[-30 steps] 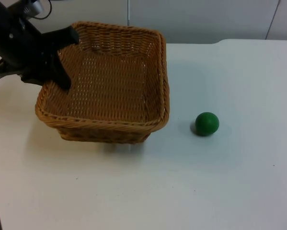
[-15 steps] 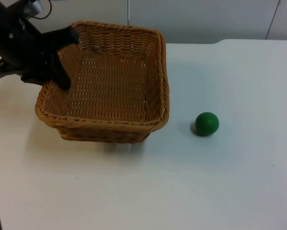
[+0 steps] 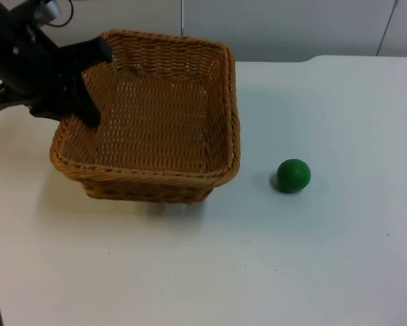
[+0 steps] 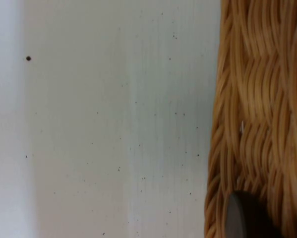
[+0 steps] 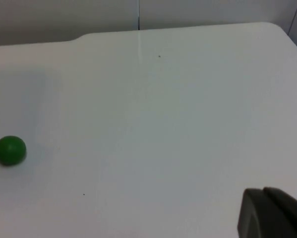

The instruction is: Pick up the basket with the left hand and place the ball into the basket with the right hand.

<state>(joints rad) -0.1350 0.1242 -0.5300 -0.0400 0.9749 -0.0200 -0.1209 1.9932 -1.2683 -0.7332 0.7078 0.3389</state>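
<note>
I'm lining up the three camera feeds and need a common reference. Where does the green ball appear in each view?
Top view: the green ball lies on the white table, to the picture's right of the wicker basket, apart from it.
Left wrist view: the ball is not in it; the basket's woven wall stands beside bare table.
Right wrist view: the ball lies alone on the table, far from the right gripper.
Shared landmark: the white table top.

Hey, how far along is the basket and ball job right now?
Done: the left gripper clamps the wicker basket's rim. In hand: the basket sits flat on the table. Left: the green ball lies on the white table; the right arm is moving.
</note>
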